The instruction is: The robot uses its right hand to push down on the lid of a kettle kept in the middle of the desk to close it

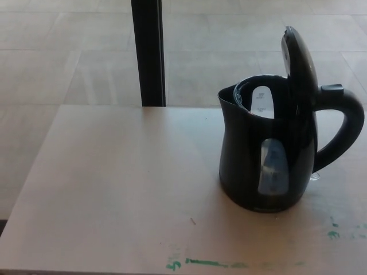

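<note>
A black electric kettle stands upright on the light wooden desk, right of the middle. Its lid is swung up and stands almost vertical above the rim, so the open mouth shows. The handle points to the right, and a clear water window faces me on the body. Neither of my hands shows in the head view.
A black vertical post rises behind the desk's far edge, left of the kettle. Green paint marks run along the desk's near edge. Beyond the desk lies a tiled floor.
</note>
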